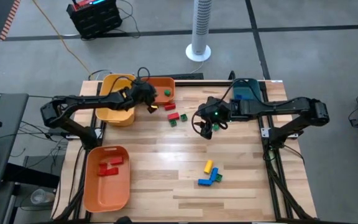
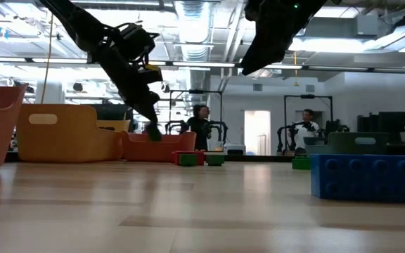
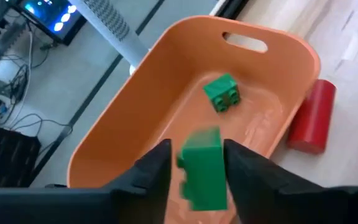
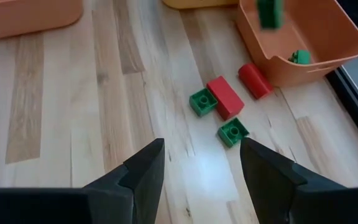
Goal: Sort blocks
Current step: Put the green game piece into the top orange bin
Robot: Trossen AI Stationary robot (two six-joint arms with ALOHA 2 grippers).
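I've got the left gripper (image 3: pixel 194 165) over the small orange plastic bin (image 3: pixel 166 81), fingers parting; the green plastic brick (image 3: pixel 202 169) between them looks blurred, probably dropping beside the green one (image 3: pixel 222 93) below. Right gripper (image 4: pixel 201 163) waits wide, empty.

The dark left gripper (image 1: pixel 149 102) reaches forward, its two fingers (image 3: pixel 151 174) slightly parted. The dark right gripper (image 1: pixel 207 127) hangs raised at mid-table, its fingers (image 4: pixel 143 167) spread wide.

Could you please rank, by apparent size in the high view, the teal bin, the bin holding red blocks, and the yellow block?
1. Bin with red blocks
2. Teal bin, partly hidden by the arm
3. Yellow block
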